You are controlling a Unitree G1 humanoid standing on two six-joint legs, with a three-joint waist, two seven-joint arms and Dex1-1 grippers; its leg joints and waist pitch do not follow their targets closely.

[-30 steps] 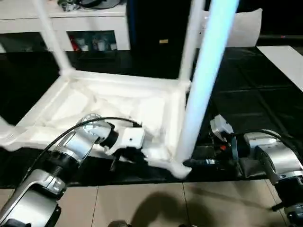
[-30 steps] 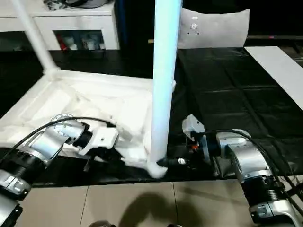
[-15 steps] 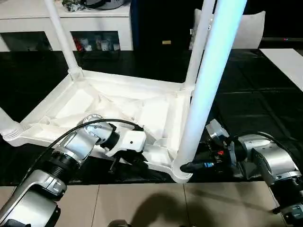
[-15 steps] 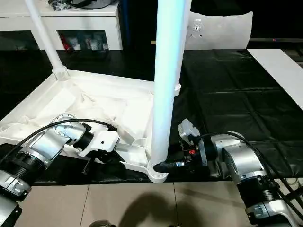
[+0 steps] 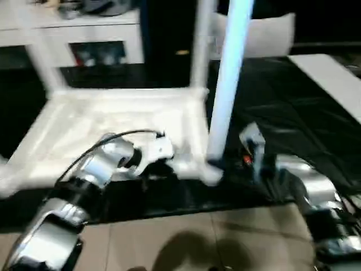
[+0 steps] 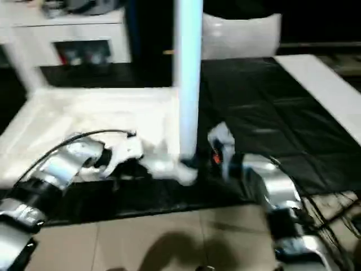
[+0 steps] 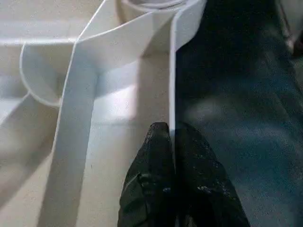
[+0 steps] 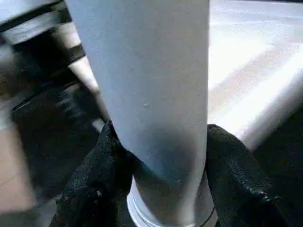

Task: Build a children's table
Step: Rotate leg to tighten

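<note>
All-white plastic children's table (image 5: 113,124) lies upside down on the black-covered work table (image 5: 293,107), ribbed underside facing up, taking the left and centre of the head views. Long round tapered white leg (image 5: 228,84) stands upright in the rounded corner socket (image 5: 210,174) at the table's near right corner, roughly 5 o'clock of the tabletop. Two more legs rise from the far corners: one at about 11 o'clock (image 5: 39,62), one at about 1 o'clock (image 5: 202,51). Left gripper (image 7: 171,137) sits at the near edge of the top, at 9 o'clock of the socketed leg; its two black fingers (image 7: 154,156) are pressed together with the thin white rim wall (image 7: 172,85) of the top pinched between them. Right gripper (image 8: 161,156) reaches in from 3 o'clock of the near leg; its black fingers (image 8: 99,189) sit either side of the leg's base just above the socket, touching it, closed around the leg. Beige floor tiles (image 5: 186,237) at 6 o'clock. White cabinet (image 5: 84,34) with glass doors at 11 o'clock, well behind the table.
</note>
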